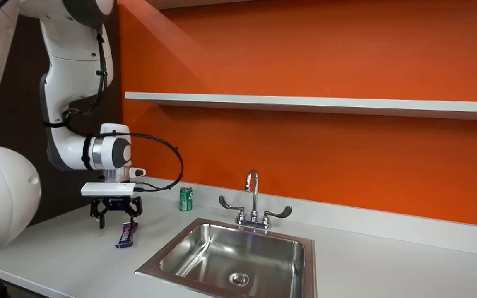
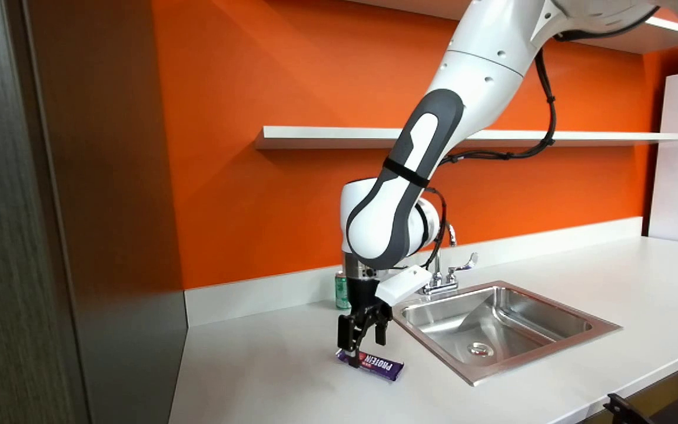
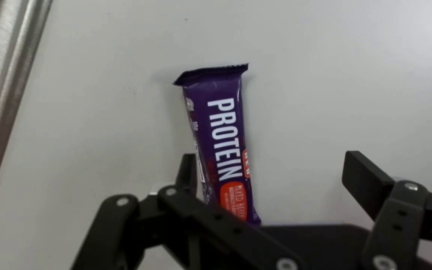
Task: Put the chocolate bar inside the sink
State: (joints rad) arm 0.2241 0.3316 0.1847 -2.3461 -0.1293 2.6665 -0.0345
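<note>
The chocolate bar, in a dark purple wrapper, lies flat on the white counter in both exterior views point(image 1: 126, 236) point(image 2: 381, 366). The bar also shows in the wrist view point(image 3: 219, 123), its lower end hidden behind the gripper. My gripper point(image 1: 117, 224) is open over the bar, pointing down; it also shows in an exterior view point(image 2: 367, 351) and in the wrist view point(image 3: 270, 172). The left finger in the wrist view is close beside the bar's left edge; the right finger is well apart from it. The steel sink point(image 1: 309, 269) is beside the bar; its rim shows in the wrist view point(image 3: 8, 86).
A green can point(image 1: 186, 199) stands behind the gripper near the backsplash. The chrome faucet point(image 1: 254, 207) with two handles rises at the sink's back edge. A white shelf point(image 1: 313, 102) runs along the orange wall above. A dark cabinet panel point(image 2: 103, 265) borders the counter.
</note>
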